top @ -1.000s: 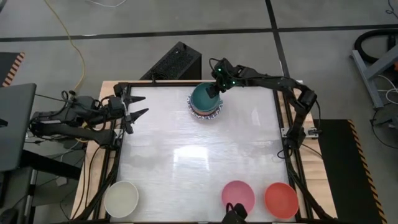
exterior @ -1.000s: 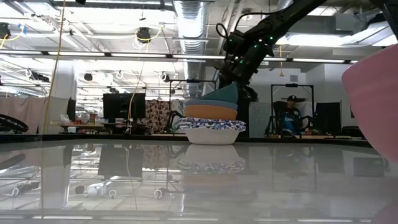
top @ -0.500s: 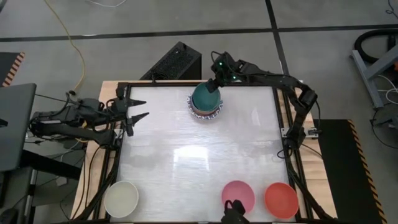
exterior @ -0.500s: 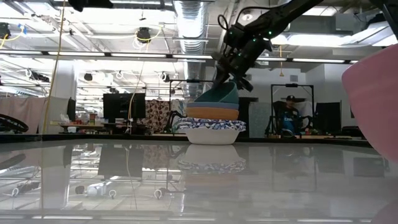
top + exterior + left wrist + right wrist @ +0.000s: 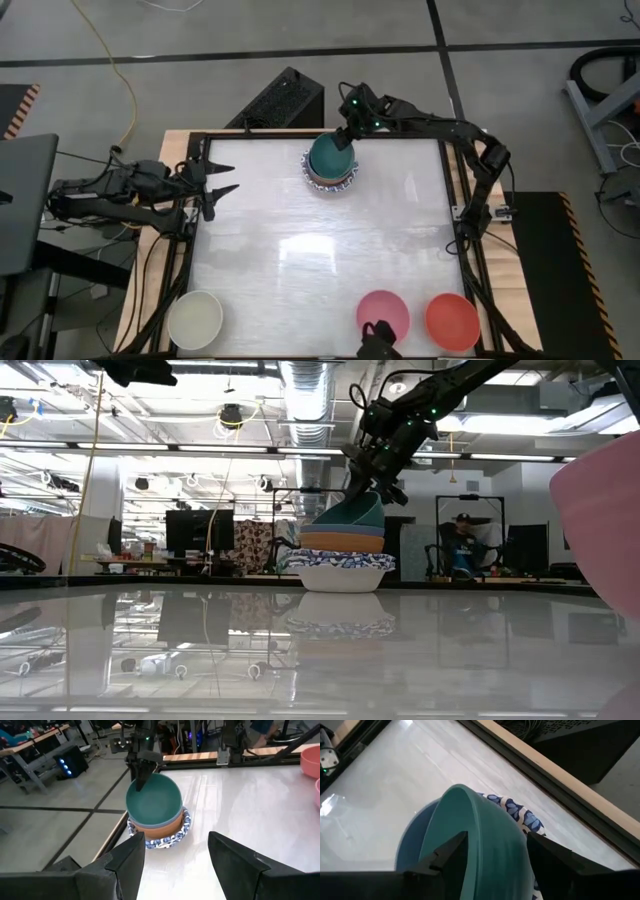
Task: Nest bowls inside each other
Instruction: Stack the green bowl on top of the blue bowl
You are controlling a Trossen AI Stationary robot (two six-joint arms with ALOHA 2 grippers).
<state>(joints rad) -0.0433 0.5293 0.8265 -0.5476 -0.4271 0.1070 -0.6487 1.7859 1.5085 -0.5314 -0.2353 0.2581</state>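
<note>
Right hand raised slightly, teal bowl tilted, lower bowls mostly hidden

The stack of nested bowls stands at the far middle of the counter. Relative to that stack, three single bowls sit along the near edge: one far left, one slightly right, another just beside it. The stack's top bowl seems tilted.
</note>
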